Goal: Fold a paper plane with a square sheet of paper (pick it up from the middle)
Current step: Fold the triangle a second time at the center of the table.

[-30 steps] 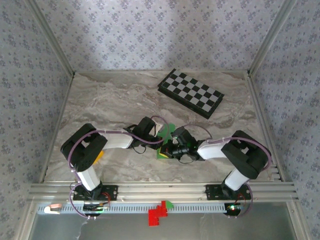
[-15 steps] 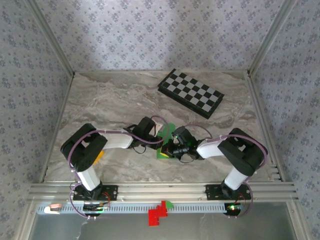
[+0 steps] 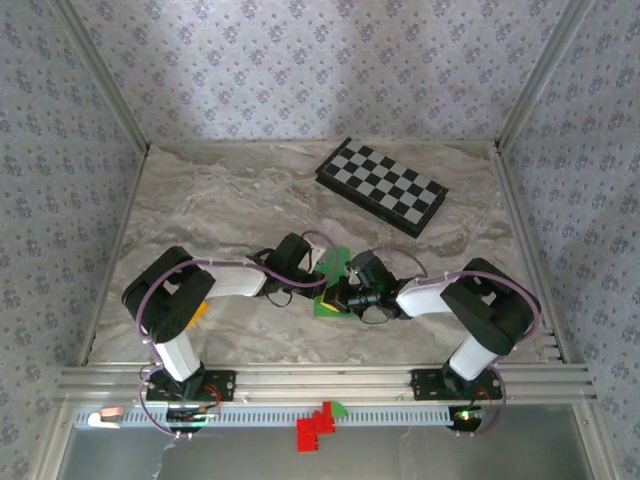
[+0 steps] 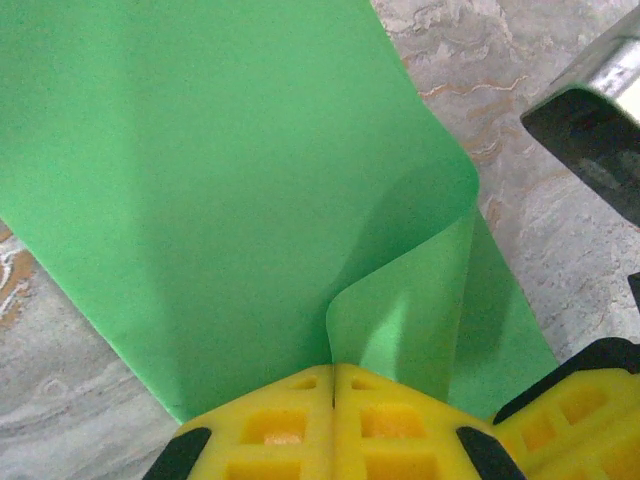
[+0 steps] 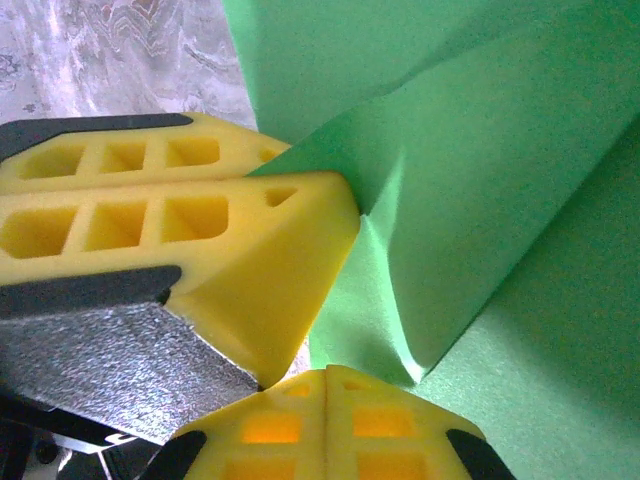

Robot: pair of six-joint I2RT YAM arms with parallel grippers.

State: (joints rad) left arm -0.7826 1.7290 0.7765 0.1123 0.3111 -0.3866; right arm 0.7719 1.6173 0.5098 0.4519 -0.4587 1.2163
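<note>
The square sheet of paper (image 3: pixel 336 263) is found a little nearer the near edge of the table (image 3: pixel 220 200) than its middle, midway between the left and right edges. It is gripped by the left end effector only. The left end effector (image 3: pixel 316 286) is clenched on the sheet. In the left wrist view its yellow fingertips (image 4: pixel 290 420) are pressed together at the paper's edge (image 4: pixel 230 180), and a flap is curled up and over just beyond them. The right end effector (image 3: pixel 340 298) is shut against the sheet without gripping it. In the right wrist view its closed tips (image 5: pixel 328 372) are met by a raised crease in the green paper (image 5: pixel 480 150), with the left end effector's fingers (image 5: pixel 180 230) just beside. The two end effectors are seen almost touching. A checkerboard (image 3: pixel 381 186) is laid towards the far right corner, well apart from the paper.
</note>
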